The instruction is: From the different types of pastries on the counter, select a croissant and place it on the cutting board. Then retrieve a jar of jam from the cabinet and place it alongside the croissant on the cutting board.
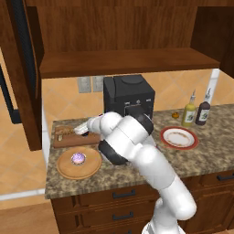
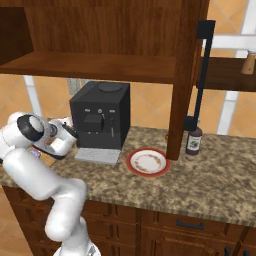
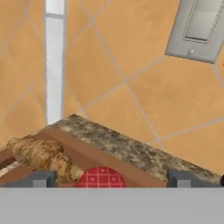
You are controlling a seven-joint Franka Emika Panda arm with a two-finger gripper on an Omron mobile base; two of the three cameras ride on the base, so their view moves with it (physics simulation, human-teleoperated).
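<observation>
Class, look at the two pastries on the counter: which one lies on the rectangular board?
The croissant: golden-tan and elongated, it lies on the rectangular cutting board. The pink-frosted cupcake sits on the round board instead.

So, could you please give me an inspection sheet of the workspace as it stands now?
Surface: granite counter, things spread across it.
Job's things: croissant lies on the board; jar close beside it, showing a red checked top.
Clutter: cupcake on a round board; coffee machine; plate; two bottles.
Grippers: gripper open, fingertips either side of the jar with gaps.
Cables: nothing seen.
Surroundings: cabinet shelf above, tiled wall, wall switch.
</observation>
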